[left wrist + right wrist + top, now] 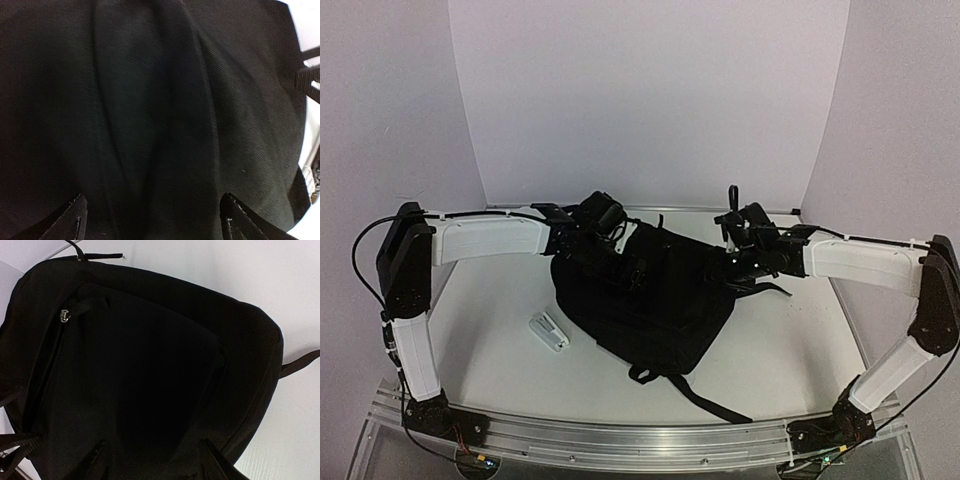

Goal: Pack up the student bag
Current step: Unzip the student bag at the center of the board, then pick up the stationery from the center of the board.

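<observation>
The student bag is a large black backpack lying flat in the middle of the white table, with a strap trailing toward the front edge. My left gripper sits over the middle of the bag. In the left wrist view my left gripper is open, its fingertips wide apart over folded black fabric. My right gripper is at the bag's far right corner. In the right wrist view my right gripper stands open just above the bag. Nothing shows between its jaws. A zip pull lies to the left.
A small white object lies on the table just left of the bag. White walls enclose the back and sides. A metal rail runs along the near edge between the arm bases.
</observation>
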### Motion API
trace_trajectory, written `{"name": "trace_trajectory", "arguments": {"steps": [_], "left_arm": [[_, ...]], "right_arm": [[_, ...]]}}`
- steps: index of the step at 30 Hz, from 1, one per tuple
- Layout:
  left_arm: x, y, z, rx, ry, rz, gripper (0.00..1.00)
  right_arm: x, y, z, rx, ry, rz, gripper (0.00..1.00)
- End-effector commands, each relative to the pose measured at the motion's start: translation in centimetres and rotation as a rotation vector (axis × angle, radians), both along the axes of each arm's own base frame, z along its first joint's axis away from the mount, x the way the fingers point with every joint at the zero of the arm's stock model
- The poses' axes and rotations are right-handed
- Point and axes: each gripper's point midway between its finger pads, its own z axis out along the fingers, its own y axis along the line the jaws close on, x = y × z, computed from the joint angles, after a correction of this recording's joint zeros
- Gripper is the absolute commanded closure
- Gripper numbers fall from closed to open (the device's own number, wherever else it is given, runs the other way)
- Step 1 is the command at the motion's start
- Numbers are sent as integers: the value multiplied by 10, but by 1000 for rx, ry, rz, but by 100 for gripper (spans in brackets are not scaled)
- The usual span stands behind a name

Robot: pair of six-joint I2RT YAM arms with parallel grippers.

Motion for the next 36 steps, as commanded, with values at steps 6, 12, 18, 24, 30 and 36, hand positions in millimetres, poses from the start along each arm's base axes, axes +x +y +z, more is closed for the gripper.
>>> {"name": "trace_trajectory", "arguments": {"steps": [6, 12, 18, 24, 30, 36], "left_arm": [[26, 14, 22, 34, -144, 95, 34], [28, 21, 17, 56, -156, 122, 76], [26, 30, 22, 41, -135, 198, 100], [-1, 8, 23, -183, 50, 213, 100], [-3, 8, 18, -310, 120, 316, 100], [19, 41, -20, -348, 230, 495, 100]], "right_arm": [[8, 11, -13, 22, 11, -5, 64], [21, 2, -18, -38, -19, -47, 86], [53, -14, -19, -95, -50, -72, 100], [109, -16, 3, -166, -156, -52, 100], [153, -8, 12, -203, -218, -52, 100], [149, -1, 56, -177, -291, -74, 50]]}}
